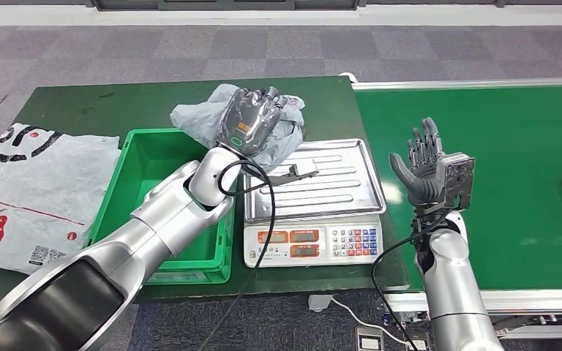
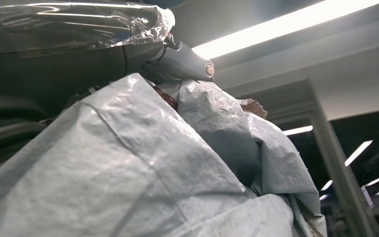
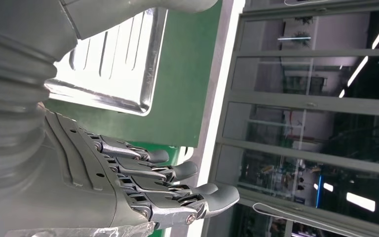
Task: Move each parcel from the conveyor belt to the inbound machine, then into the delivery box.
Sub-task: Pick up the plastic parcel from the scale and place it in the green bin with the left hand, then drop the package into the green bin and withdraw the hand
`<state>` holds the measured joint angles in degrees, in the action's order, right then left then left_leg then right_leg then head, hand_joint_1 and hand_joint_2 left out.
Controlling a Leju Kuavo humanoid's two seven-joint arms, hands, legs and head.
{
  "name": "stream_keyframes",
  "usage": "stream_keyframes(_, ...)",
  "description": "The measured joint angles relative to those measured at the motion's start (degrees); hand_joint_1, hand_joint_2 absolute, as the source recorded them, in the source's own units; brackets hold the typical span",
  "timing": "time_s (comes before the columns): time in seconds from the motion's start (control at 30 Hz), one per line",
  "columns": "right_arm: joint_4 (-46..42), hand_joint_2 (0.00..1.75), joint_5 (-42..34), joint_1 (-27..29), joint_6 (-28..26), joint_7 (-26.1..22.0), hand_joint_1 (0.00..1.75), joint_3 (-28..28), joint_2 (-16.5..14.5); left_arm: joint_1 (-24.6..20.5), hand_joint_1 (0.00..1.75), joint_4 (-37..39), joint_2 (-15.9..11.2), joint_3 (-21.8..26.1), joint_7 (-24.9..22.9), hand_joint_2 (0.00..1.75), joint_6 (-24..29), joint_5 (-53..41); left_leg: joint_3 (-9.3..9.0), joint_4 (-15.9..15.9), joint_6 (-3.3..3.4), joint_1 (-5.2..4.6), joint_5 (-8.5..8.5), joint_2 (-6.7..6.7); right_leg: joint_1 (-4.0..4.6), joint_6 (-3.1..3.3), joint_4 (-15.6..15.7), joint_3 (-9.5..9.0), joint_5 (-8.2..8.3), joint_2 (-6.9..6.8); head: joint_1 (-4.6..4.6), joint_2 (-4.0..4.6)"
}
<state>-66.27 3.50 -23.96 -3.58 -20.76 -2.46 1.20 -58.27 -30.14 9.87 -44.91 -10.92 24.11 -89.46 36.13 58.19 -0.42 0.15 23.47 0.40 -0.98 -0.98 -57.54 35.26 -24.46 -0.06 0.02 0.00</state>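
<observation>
While the left hand (image 1: 252,117) grips the parcel (image 1: 199,121) at upper centre, above the box (image 1: 154,157) and scale (image 1: 315,179), its slack film could slip out; right hand (image 1: 428,168) fingers (image 3: 177,173) spread, empty, over the belt (image 1: 512,146).

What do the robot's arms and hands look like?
Both arms are shiny silver tubes with rounded joints. The left hand is dark grey under a clear plastic wrap, with a green-ringed mark on its back. The right hand has dark jointed fingers. Black cables loop beside each wrist.
</observation>
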Motion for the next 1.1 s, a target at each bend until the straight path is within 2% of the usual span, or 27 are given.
stream_keyframes(0.2,0.0,1.75,0.1,0.0,0.0,0.0,0.00,-0.5,0.0,0.0,1.75,1.9,-0.9,0.0,-0.3,1.75,0.0,0.0,0.03,0.0,0.00,0.00,-0.01,0.02,0.01,0.00,0.0,0.02,0.00,-0.03,0.00,0.00)
stream_keyframes(1.1,0.0,1.75,0.1,0.0,0.0,0.0,0.00,-0.9,0.0,0.0,1.75,3.3,-1.0,0.0,-0.4,1.75,0.0,0.0,0.05,0.0,0.00,0.00,-0.01,0.02,0.00,0.00,0.0,0.03,0.00,-0.02,0.00,0.00)
